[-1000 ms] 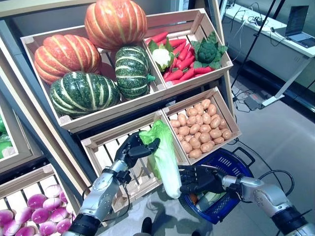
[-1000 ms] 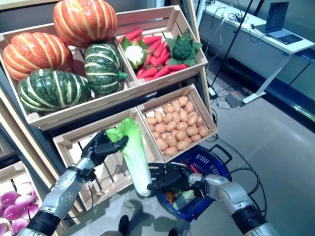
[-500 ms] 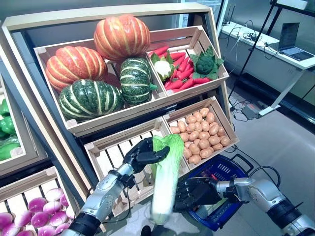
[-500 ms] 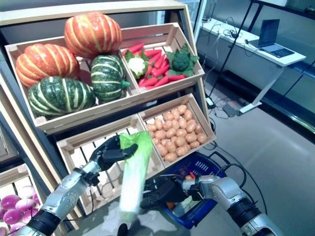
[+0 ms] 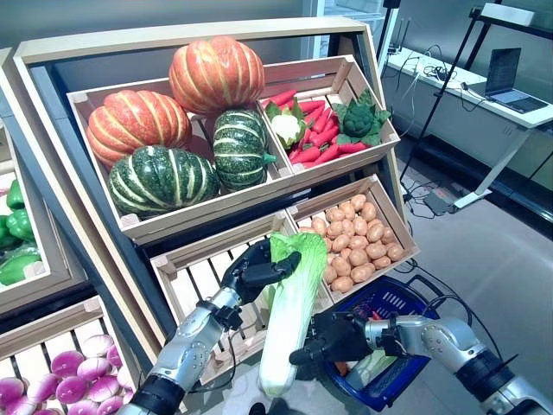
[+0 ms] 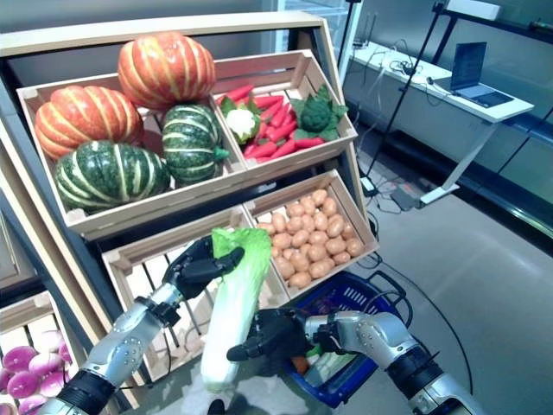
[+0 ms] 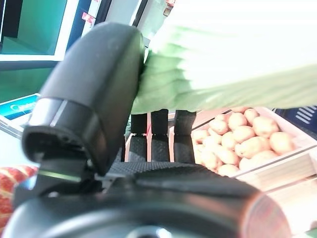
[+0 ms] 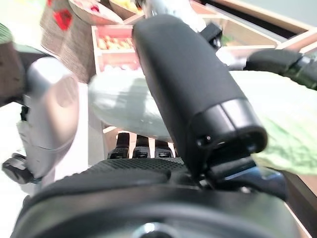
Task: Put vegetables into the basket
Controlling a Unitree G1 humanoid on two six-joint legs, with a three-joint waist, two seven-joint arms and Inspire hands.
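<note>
A long napa cabbage [image 5: 289, 311] with a pale stalk and green leaves hangs nearly upright in front of the shelf. My left hand [image 5: 251, 272] is shut on its leafy top; in the left wrist view the thumb [image 7: 94, 84] presses the leaves [image 7: 223, 64]. My right hand [image 5: 333, 335] sits beside the lower stalk with fingers stretched toward it, open; its wrist view shows the white stalk [image 8: 129, 109] just past the thumb. The blue basket [image 5: 423, 294] stands on the floor behind the right hand, holding a few vegetables.
Wooden crates hold pumpkins [image 5: 216, 73], red chili peppers with cauliflower and broccoli [image 5: 324, 130], and potatoes [image 5: 359, 242]. A slatted crate [image 5: 199, 281] lies behind the left hand. Purple bulbs [image 5: 52, 380] fill the lower left crate. A desk with a laptop [image 5: 505, 73] stands at the right.
The cabbage's lower end has swung left and down, away from the basket, and now hangs straighter. My right hand followed it leftward. The camera has tilted up.
</note>
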